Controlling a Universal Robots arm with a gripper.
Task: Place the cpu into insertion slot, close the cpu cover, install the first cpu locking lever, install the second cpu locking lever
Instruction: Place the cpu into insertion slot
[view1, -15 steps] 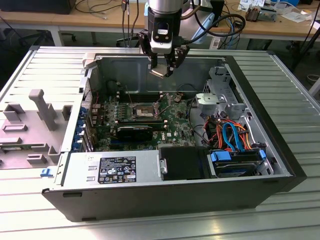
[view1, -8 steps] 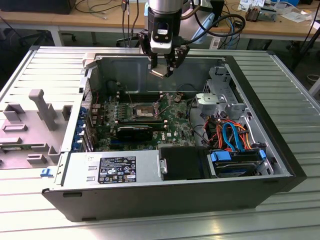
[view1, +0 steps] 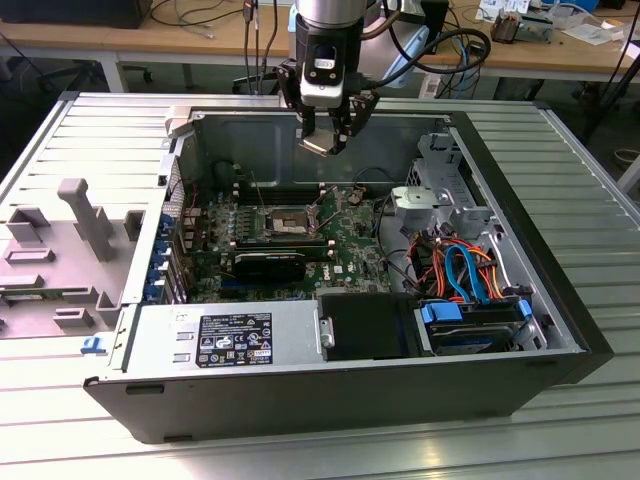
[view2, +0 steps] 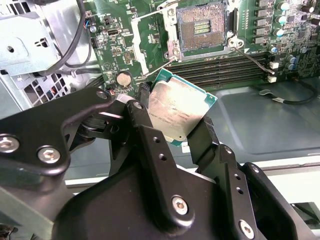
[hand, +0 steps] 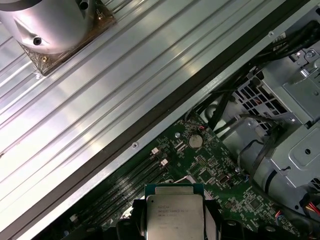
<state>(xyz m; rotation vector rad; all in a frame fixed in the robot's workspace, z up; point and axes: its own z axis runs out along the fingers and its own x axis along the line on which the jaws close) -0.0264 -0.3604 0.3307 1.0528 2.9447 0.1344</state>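
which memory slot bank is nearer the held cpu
The bank between the socket and the case wall, next to the cpu in the second wrist view; the other bank lies across the socket.

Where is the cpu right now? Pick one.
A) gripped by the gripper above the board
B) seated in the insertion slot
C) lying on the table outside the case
A: in the second wrist view the gripper is shut on the cpu, and the insertion slot beyond it sits uncovered and unfilled.
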